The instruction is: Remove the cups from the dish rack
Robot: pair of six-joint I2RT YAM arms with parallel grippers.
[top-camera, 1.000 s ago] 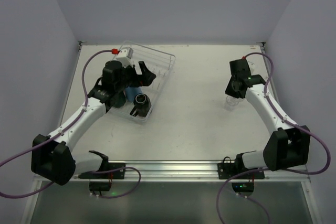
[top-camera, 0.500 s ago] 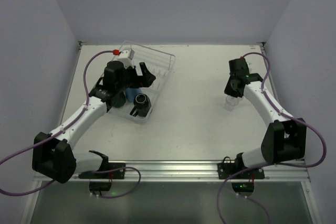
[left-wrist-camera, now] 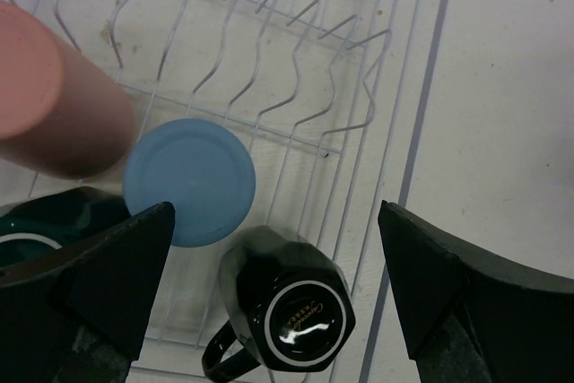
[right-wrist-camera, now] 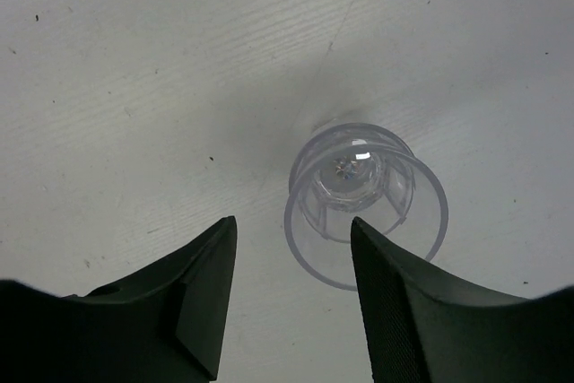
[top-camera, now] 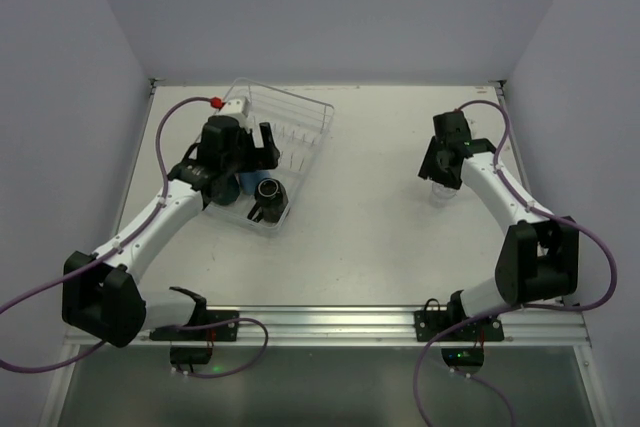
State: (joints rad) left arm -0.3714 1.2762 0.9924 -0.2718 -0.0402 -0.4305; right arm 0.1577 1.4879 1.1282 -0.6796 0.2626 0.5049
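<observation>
Four cups sit in the dish rack [top-camera: 318, 119] at the far left of the table [top-camera: 360, 237]: a pink tumbler [left-wrist-camera: 54, 100] leaning at a tilt, a light-blue tumbler [left-wrist-camera: 189, 181] with its flat round end up, a dark teal mug [left-wrist-camera: 40, 221] mostly cut off at the edge of the left wrist view, and a black mug [left-wrist-camera: 296, 307] standing bottom-up. The left gripper [left-wrist-camera: 276, 221] hangs over that corner with its jaws spread wide and nothing in them. The black mug sits in the gap between the two fingers, a bit toward the wrist side. Its axis points straight up at the camera and its handle [left-wrist-camera: 220, 361] pokes out toward the lower left of the left wrist view. So I'd guess the black mug is the easy next pick: move over to it and down, and the jaws should close across the body. The blue tumbler is right next to it, though, so the finger on that side could bump it. Over on the right, a clear glass [right-wrist-camera: 366, 204] stands on the bare table, well apart from the rack. The right gripper [right-wrist-camera: 291, 221] is above it, jaws apart and empty, and the glass is off to one side of the gap, not between the fingers. The left arm is way closer to the rack, no contest.
</observation>
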